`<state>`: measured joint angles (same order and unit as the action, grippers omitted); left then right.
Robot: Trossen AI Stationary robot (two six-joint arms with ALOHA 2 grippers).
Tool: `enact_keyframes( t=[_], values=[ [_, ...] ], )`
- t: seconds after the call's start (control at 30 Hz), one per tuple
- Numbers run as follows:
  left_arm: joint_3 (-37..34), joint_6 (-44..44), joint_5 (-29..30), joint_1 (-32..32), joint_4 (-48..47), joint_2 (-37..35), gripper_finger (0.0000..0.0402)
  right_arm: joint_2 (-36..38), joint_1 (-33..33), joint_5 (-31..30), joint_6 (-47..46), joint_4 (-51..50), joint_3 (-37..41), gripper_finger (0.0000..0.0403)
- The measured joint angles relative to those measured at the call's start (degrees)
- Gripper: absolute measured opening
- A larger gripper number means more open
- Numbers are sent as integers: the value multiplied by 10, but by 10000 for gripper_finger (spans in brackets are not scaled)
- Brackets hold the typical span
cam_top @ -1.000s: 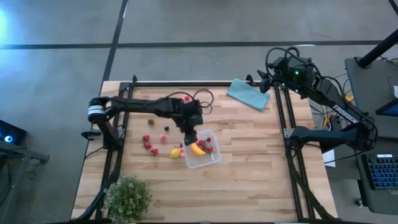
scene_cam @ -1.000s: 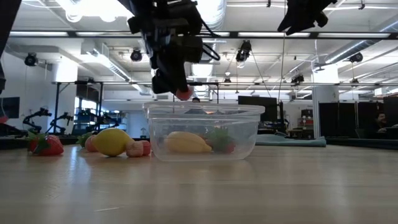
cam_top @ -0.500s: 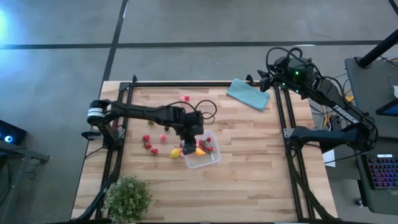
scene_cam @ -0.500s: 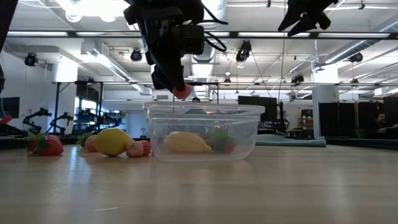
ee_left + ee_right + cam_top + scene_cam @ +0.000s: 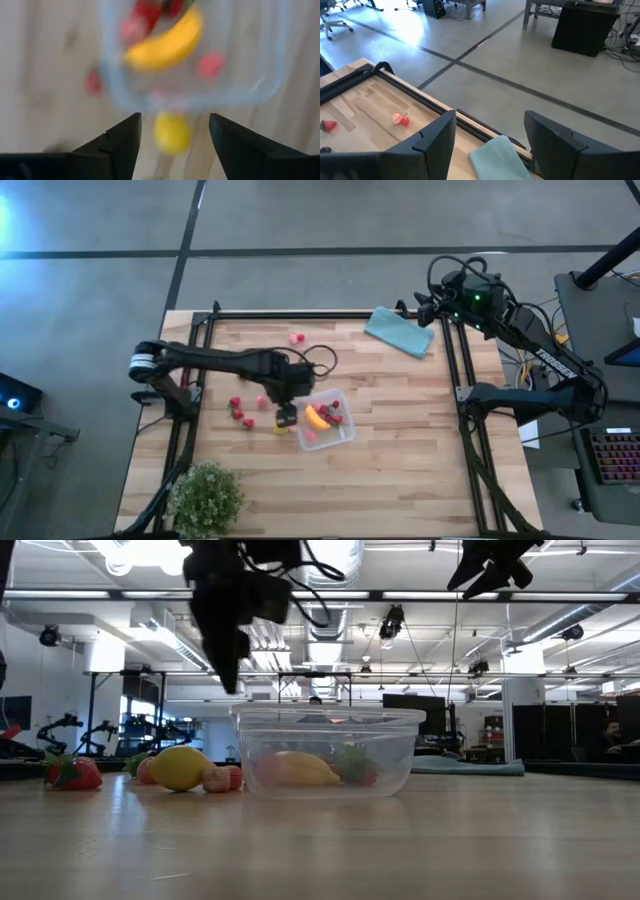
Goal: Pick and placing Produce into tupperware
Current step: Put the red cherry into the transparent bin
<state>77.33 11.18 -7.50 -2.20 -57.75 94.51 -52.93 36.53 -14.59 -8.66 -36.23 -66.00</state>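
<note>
From overhead, the left gripper [image 5: 286,416] hides most of the lemon [image 5: 282,426] beneath it, only a yellow sliver showing at the near edge of the tool. The left wrist view is smeared, yet it shows the fingers spread wide and empty, with the lemon [image 5: 171,132] lying on the wood in the gap between them and the tupperware [image 5: 250,90] just beyond. Inside the box, that view picks out the banana [image 5: 167,46], a red strawberry [image 5: 145,12] behind it and a pink piece [image 5: 210,65] beside it.

At table height the left gripper [image 5: 228,650] hangs dark above the lemon [image 5: 181,767], clear of it, to the side of the tupperware [image 5: 328,752]; the fingertips themselves cannot be made out there. This view alone shows loose produce lined up on the boards: a red strawberry [image 5: 72,773] farthest from the box and small pink pieces [image 5: 222,778] just beside the lemon.

The overhead view adds scattered red pieces [image 5: 238,413] on the arm side of the tool and one pink piece [image 5: 296,337] well beyond it.

The right gripper [image 5: 428,308] waits raised at the table's far corner, fingers parted and empty, over the teal cloth [image 5: 492,157].
</note>
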Motion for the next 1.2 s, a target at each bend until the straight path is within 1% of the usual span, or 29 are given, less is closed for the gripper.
enact_keyframes(
  t=[0.1,0.2,0.33,0.43,0.5,0.6,0.7,0.9,1.0,1.2],
  values=[
    [-1,22,50,-4,-56,-38,218,0,0,-4,15,0,0,228],
    [-1,68,70,-27,-66,-71,218,0,0,-4,19,0,0,228],
    [-1,117,110,-100,-54,-94,218,-7,0,-5,28,7,0,228],
    [-3,123,109,-164,-56,-93,218,-24,2,9,32,7,0,228],
    [-5,97,109,-192,-56,-92,218,-41,3,40,30,1,0,228],
    [-10,50,105,-209,-57,-94,218,-68,2,78,20,-7,0,228],
    [-11,8,108,-219,-52,-88,218,-86,3,81,14,-5,0,228],
    [-12,-50,110,-250,14,-50,218,-99,4,80,10,-4,-7,228],
    [-12,-62,108,-266,65,-33,219,-104,4,81,-7,-14,-22,228],
    [-6,-102,106,-294,117,-18,219,-127,4,90,-22,-30,-50,228]
  ],
)
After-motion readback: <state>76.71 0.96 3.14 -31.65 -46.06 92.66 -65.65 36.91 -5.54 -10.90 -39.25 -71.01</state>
